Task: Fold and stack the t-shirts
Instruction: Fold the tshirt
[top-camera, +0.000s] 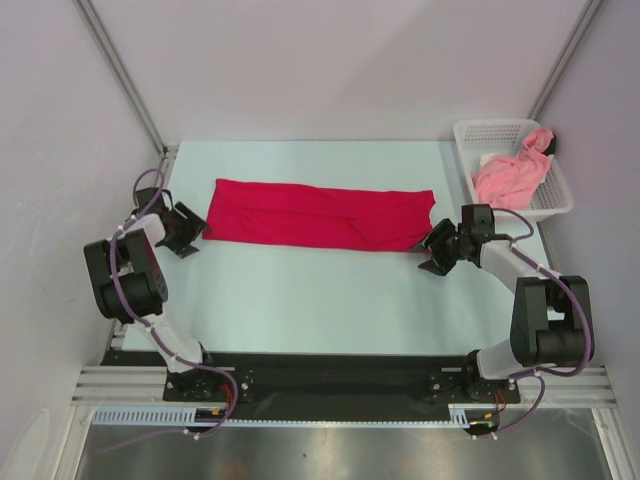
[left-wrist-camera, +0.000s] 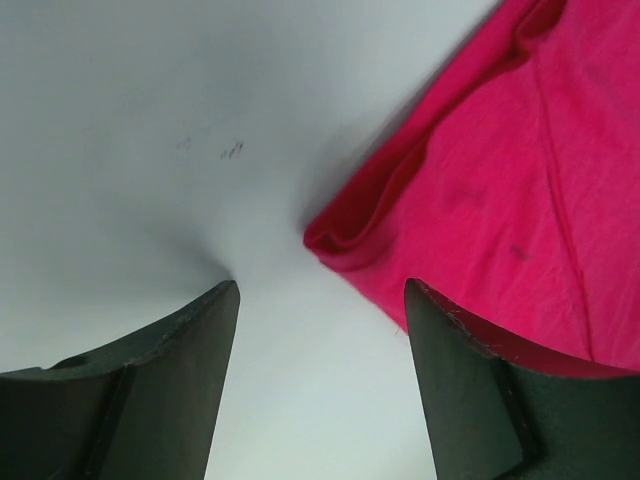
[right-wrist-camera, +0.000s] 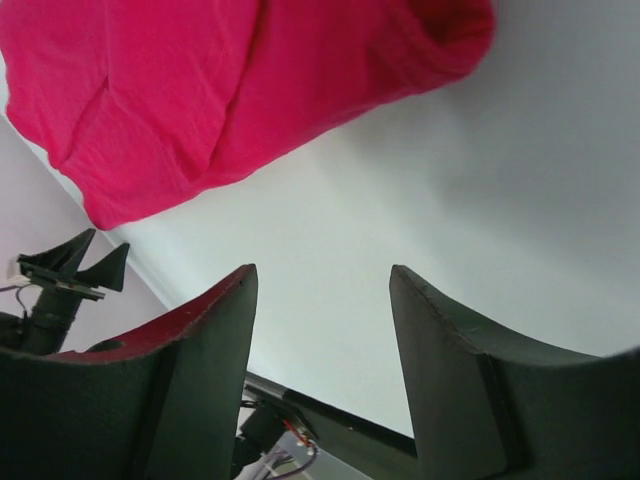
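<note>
Black left gripper (top-camera: 196, 228) is standing wide and empty beside the red shirt (top-camera: 320, 215), which is lying folded lengthwise on the table (top-camera: 320, 300); the right gripper (top-camera: 432, 250) is gaping empty at its right end; the pink shirt (top-camera: 510, 178) is sitting in the basket (top-camera: 462, 130).

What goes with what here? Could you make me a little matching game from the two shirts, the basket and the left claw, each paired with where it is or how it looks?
Things:
1. red t-shirt
2. pink t-shirt
3. white basket
4. left gripper

Places or states:
a. crumpled inside the basket
b. at the far right corner of the table
c. laid flat as a long band across the middle
d. open and empty, by the red shirt's left end

Pairs: 1-c, 2-a, 3-b, 4-d.
</note>
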